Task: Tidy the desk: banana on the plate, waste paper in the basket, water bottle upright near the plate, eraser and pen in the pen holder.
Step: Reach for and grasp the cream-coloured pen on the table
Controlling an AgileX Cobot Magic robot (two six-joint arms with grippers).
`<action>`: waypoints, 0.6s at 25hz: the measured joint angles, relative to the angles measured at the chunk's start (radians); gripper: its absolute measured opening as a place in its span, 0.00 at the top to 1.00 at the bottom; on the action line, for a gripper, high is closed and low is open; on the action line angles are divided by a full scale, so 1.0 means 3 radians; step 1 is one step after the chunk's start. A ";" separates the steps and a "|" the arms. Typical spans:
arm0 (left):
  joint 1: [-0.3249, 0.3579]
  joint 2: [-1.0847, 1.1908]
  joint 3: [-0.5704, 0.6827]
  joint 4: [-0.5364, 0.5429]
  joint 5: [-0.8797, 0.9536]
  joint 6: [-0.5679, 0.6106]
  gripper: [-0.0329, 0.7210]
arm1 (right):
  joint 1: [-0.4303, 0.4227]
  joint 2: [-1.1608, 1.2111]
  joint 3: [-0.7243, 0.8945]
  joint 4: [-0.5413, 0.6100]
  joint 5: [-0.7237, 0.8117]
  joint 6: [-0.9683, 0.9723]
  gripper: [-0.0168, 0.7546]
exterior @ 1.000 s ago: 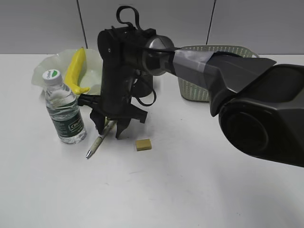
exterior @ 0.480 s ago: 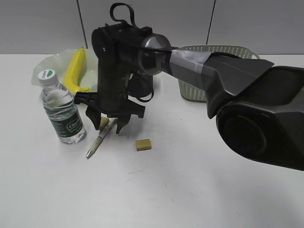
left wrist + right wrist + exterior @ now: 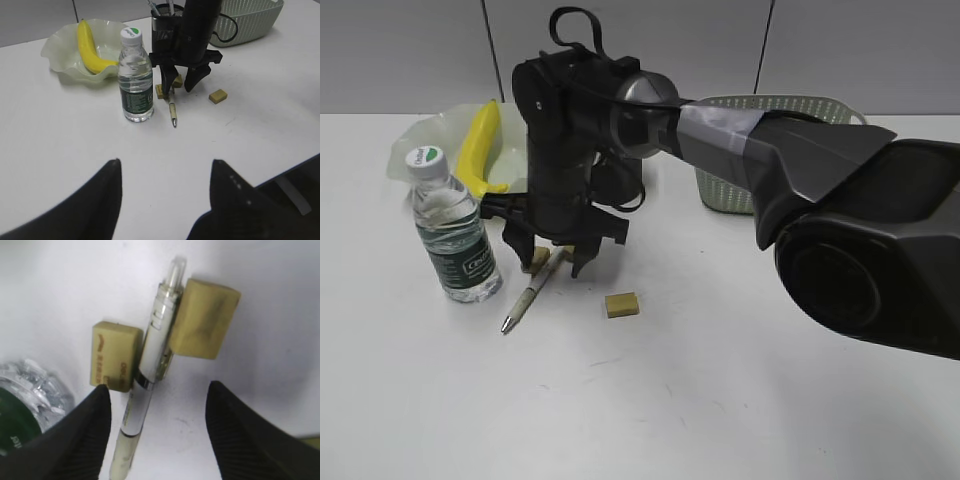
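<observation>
The banana (image 3: 478,150) lies in the pale green plate (image 3: 425,135). The water bottle (image 3: 460,235) stands upright in front of the plate. A white pen (image 3: 533,292) lies on the desk (image 3: 670,400) with a tan eraser on each side of its top end (image 3: 114,357) (image 3: 202,320). A third eraser (image 3: 622,304) sits apart to the right. My right gripper (image 3: 157,387) points down over the pen, open, its fingers straddling the barrel. The left gripper (image 3: 165,165) hovers open over bare desk. The black pen holder (image 3: 162,20) stands behind the right gripper. The waste paper is out of view.
The sage green basket (image 3: 770,150) stands at the back right. My right arm (image 3: 820,200) stretches across the middle from the right, covering the pen holder in the exterior view. The bottle (image 3: 20,405) is close to the right gripper's left finger.
The right gripper has stayed nearly in place over the pen, and its jaws have spread wider. The left gripper has not moved.
</observation>
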 joint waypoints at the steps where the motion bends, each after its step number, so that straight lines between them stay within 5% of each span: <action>1: 0.0000 0.0000 0.0000 0.0003 0.0000 0.0000 0.40 | 0.0000 0.0000 0.0000 -0.0020 -0.0005 0.0000 0.36; 15: 0.0000 0.0000 0.0000 0.0003 0.0000 0.0000 0.40 | 0.0000 0.0060 -0.0004 -0.0044 0.0029 0.0000 0.40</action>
